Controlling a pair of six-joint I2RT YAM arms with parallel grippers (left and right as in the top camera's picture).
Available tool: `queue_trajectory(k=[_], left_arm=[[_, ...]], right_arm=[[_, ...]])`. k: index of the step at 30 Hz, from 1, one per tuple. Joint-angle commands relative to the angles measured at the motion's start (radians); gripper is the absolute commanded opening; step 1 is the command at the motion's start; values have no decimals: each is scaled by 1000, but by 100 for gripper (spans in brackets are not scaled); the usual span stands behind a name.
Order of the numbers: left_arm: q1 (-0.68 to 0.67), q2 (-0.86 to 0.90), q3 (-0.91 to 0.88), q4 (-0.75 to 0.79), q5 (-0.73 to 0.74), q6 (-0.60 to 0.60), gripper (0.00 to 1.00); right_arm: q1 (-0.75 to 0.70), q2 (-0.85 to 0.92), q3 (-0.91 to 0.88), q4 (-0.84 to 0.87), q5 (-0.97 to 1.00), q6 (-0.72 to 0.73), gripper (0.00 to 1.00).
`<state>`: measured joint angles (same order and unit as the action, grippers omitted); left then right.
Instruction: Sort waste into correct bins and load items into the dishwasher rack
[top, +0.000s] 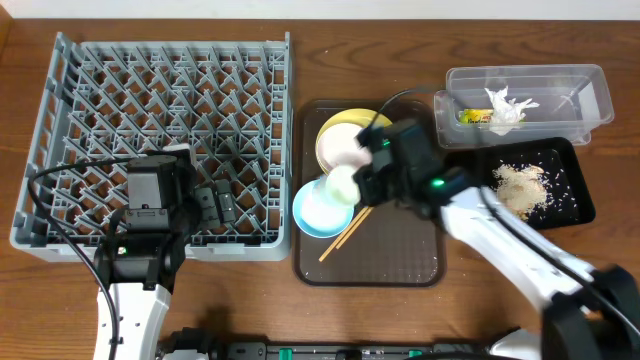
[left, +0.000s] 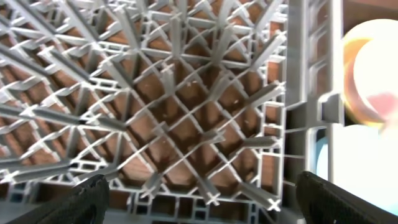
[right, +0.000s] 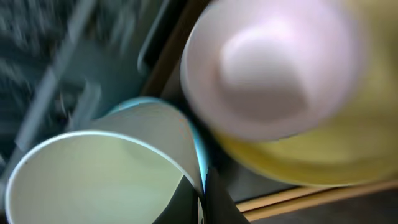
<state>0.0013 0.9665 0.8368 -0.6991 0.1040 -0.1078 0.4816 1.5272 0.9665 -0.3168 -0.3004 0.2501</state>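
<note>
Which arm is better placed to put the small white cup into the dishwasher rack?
Right. The right claw is shut on the small white cup at its rim. The left claw hangs open over the dishwasher rack, holding nothing.

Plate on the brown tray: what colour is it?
Yellow. The plate shows best in the overhead view.

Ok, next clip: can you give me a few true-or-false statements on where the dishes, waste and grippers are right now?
1. The yellow plate stands in the rack. False: it lies on the brown tray.
2. The tissue is in the clear tub. True.
3. The crumbs are in the clear tub. False: they lie in the black tray.
4. The right gripper is shut on the small white cup. True.
5. The left gripper is shut. False: it is open above the rack.
</note>
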Motion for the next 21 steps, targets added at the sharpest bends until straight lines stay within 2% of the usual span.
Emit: queue_trajectory(k=[1,7,13,17,21], left_arm=[[-5,0,24,25,115,-10,97],[-5,57,24,140,454,-118,97],[-15,188,24,308,836,-274,97],[-49,274,24,463,1019,-382,97],[-102,338,24,653,1132,-525,97]], right_arm=[[-90,-85,23,12,-23,97,1],[-228,-93,23,34,-284,132,1],[-253,-58,23,117,-555,131,1],[-246,-38,23,206,-700,132,1],[-243,-19,23,278,-772,162,1]])
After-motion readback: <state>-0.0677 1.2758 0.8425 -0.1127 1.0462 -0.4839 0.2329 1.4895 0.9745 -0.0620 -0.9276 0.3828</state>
